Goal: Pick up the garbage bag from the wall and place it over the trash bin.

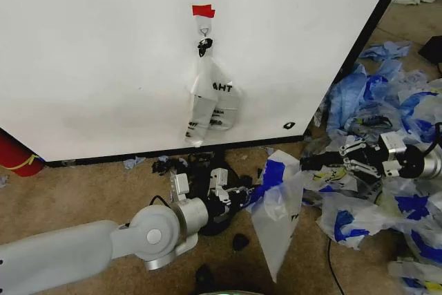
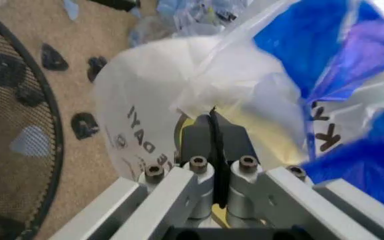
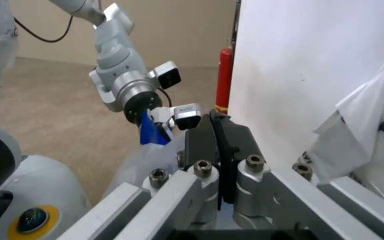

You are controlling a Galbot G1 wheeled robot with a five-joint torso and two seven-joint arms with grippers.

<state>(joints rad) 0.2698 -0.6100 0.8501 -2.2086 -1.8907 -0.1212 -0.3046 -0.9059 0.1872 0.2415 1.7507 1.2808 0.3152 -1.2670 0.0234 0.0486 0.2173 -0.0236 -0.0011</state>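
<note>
The thin translucent white plastic garbage bag (image 1: 280,202) with blue patches and black lettering is off the wall and stretched between the two grippers, low over the tan carpet (image 1: 83,191) in front of the large plain white wall panel (image 1: 103,53). The left gripper (image 1: 231,198) has its jaws closed flat on one edge of the film; the left wrist view shows the pads (image 2: 213,137) pressed together with plastic bunched directly ahead of them. The right gripper (image 1: 338,160) has its jaws closed as well, pads meeting in the right wrist view; the bag's other edge runs up to them, so a pinch on that edge is judged likely, although the film between the pads is not clearly visible. Holding two opposite edges apart appears intended to spread the bag mouth so that it can go over a rim.

The small round black trash bin (image 1: 207,202) stands on the carpet just behind the left gripper. Its mesh wall (image 2: 12,125) appears beside the bag in the left wrist view. The bag is beside the bin, not yet over its rim. The bin's contents cannot be made out.

A narrower white bag (image 1: 210,98) with black lettering hangs from the metal hook (image 1: 204,32) below a red tape piece (image 1: 203,11).
</note>
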